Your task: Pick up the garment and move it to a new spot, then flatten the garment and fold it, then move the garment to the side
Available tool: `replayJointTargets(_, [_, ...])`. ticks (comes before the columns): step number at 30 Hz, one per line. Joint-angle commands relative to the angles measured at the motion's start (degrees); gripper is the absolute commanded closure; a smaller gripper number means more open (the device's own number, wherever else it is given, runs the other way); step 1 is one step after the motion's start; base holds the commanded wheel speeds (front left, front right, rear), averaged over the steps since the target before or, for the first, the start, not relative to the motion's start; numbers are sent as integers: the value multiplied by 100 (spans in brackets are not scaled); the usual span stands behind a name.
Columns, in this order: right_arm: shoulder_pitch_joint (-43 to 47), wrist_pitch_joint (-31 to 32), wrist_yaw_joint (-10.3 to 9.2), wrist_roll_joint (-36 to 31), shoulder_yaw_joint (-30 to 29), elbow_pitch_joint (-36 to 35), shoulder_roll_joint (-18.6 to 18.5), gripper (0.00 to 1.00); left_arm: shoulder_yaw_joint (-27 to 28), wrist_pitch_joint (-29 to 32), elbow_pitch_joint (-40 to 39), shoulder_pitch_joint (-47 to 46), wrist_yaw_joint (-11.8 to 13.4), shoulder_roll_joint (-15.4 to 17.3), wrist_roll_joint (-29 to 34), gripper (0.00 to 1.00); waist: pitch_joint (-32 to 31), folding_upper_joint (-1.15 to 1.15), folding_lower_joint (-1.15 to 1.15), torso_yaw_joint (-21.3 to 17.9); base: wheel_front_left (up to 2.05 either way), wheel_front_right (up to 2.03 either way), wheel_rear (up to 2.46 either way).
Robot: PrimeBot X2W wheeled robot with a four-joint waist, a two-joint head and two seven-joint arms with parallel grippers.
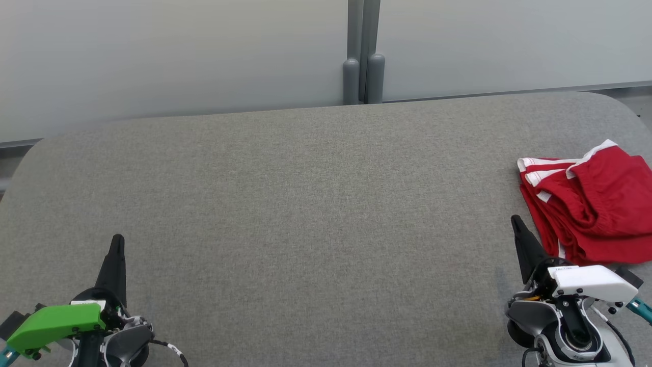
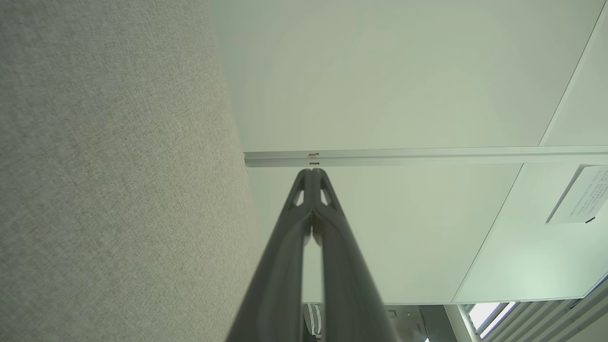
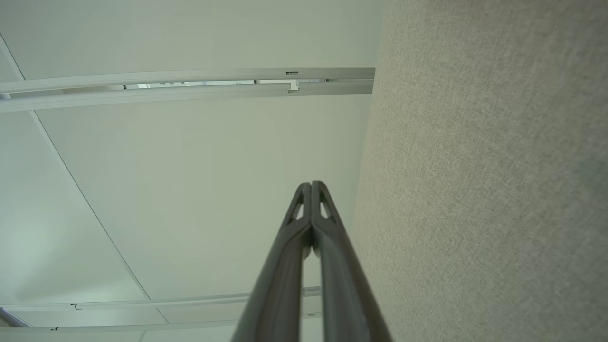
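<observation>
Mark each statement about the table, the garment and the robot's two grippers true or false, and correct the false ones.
1. The red garment lies near the right end of the table. True.
2. The right gripper holds the garment. False: its fingers are shut on nothing, and the garment lies free on the table.
3. The left gripper has its fingers spread wide. False: they are pressed together.
4. The garment has white trim. True.

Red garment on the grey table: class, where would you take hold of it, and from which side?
Probably the white-trimmed edge of the red garment, where the layers stack into a raised fold. Come from above on its left side with the right end effector, which is nearest.
</observation>
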Motion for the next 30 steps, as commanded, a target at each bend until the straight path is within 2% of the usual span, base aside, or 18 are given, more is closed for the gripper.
replayJointTargets(1, [-53, 27, 3, -42, -11, 7, -7, 100, 11, 20, 2, -98, -13, 0, 60, 100, 0, 21, 0, 0, 0, 0, 0])
replayJointTargets(30, [-53, 25, 3, -47, -18, 7, -2, 100, 25, 28, 2, -100, -13, -10, 67, 100, 0, 21, 0, 0, 0, 0, 0])
